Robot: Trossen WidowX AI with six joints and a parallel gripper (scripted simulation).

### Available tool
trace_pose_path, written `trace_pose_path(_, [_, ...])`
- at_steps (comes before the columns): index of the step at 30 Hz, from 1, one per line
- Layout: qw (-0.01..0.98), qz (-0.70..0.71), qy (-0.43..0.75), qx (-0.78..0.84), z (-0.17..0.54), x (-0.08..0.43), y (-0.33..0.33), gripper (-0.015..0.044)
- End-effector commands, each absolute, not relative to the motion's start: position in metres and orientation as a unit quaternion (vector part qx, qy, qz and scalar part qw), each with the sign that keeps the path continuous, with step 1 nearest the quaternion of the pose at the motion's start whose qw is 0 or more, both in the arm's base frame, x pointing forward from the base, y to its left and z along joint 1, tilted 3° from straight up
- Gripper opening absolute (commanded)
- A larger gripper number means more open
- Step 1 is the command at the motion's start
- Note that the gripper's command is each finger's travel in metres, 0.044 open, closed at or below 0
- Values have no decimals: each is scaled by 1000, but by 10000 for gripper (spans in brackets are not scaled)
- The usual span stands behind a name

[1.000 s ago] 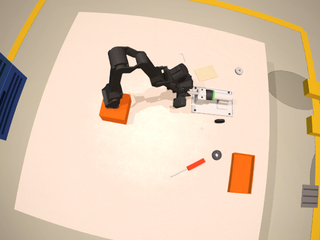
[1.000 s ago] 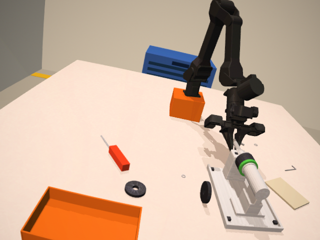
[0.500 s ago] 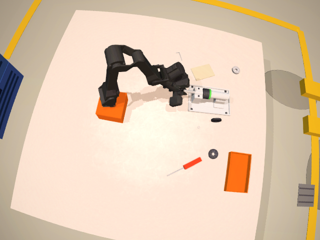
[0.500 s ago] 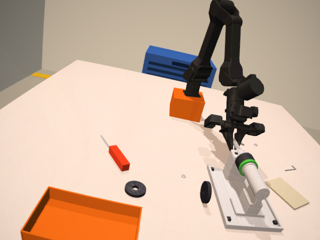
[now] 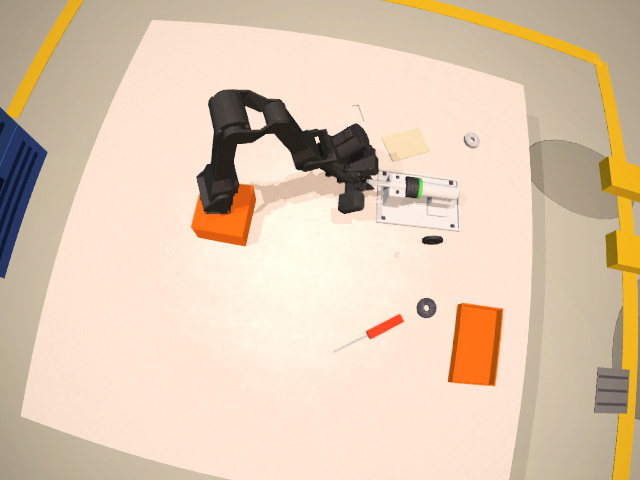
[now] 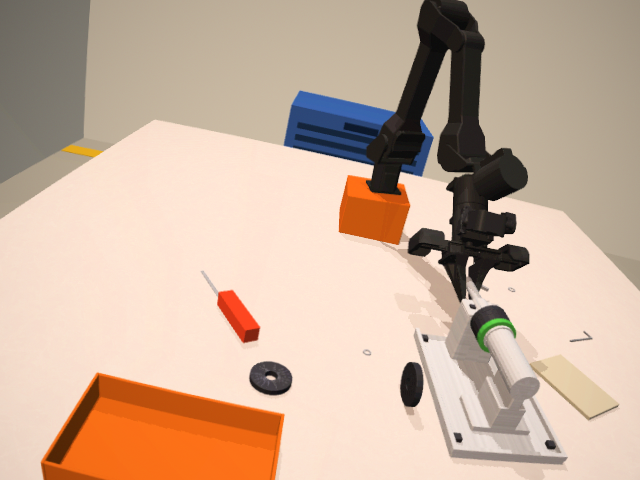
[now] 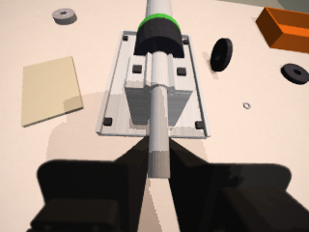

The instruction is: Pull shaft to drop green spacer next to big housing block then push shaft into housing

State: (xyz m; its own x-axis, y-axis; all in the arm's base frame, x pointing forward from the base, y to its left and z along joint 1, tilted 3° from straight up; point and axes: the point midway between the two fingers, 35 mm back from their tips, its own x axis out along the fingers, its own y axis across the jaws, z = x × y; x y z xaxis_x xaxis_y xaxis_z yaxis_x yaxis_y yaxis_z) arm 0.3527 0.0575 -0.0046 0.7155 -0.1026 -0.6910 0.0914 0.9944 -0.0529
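My gripper [image 5: 371, 184] [image 6: 470, 292] [image 7: 156, 140] is shut on the thin white shaft [image 5: 385, 183] [image 6: 476, 295] [image 7: 159, 111], close to its free end. The shaft runs through the white support block [image 6: 460, 333] [image 7: 137, 97]. The green spacer [image 5: 419, 188] [image 7: 159, 15] sits upright on the shaft line, between the black spacers [image 5: 412, 187] [image 6: 488, 314] [image 7: 159, 36] and the big white round housing [image 5: 442, 189] [image 6: 511, 361]. The black spacers stand against each other; single edges cannot be made out. The shaft inside the spacers and housing is hidden.
The white base plate [image 5: 413, 219] [image 6: 439, 387] carries the blocks. A black wheel [image 5: 432, 240] [image 6: 412, 383] [image 7: 221, 54] stands beside it. A beige sheet [image 5: 405, 144] [image 7: 52, 92] lies on the other side. A screwdriver [image 5: 384, 326], dark disc [image 5: 426, 315] and orange tray [image 5: 475, 343] lie farther off.
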Motion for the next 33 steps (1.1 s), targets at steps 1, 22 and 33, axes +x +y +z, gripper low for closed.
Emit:
trace_pose_path(1, [926, -53, 373, -6, -4, 352, 58, 0])
trace_pose_path(22, [926, -53, 373, -6, -4, 350, 58, 0])
trace_pose_path(33, [926, -53, 373, -6, -4, 349, 58, 0])
